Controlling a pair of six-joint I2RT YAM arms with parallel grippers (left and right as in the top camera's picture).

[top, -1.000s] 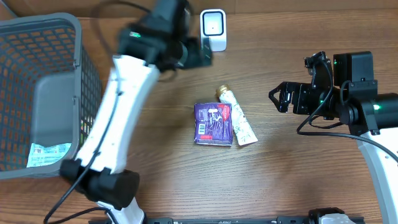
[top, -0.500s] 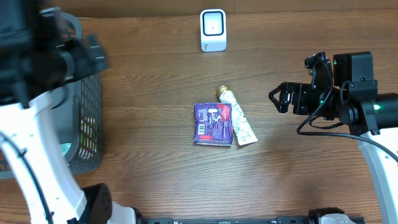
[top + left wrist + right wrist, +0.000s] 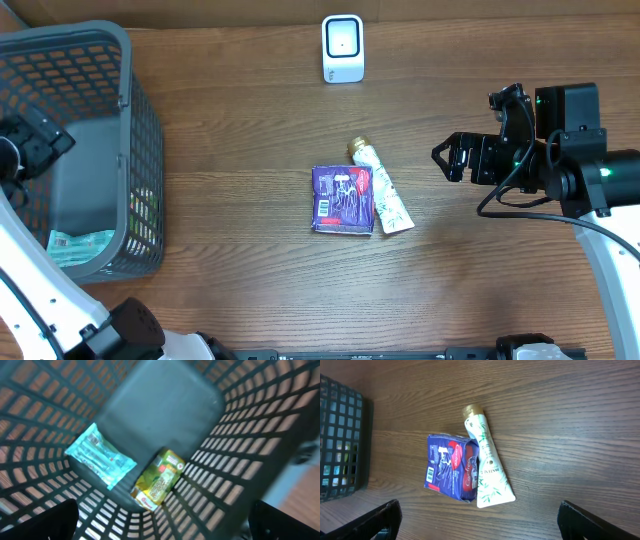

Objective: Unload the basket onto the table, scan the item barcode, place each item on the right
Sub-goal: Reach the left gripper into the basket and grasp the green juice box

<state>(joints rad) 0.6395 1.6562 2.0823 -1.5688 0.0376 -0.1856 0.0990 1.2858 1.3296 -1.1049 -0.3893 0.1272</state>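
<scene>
My left wrist view is blurred: I cannot read the labels of the teal packet (image 3: pixel 100 462) or the yellow-green packet (image 3: pixel 157 480). The left fingers (image 3: pixel 42 522) are cut off by the bottom edge. From overhead, the print on the purple pack (image 3: pixel 344 198) is too small to read.

Your left arm (image 3: pixel 38 288) reaches up along the left edge, left gripper (image 3: pixel 35 145) facing down with its jaws spread wide. Your right arm (image 3: pixel 600 190) sits folded at the right, right gripper (image 3: pixel 452 158) pointing left, jaws wide apart, holding nothing.
</scene>
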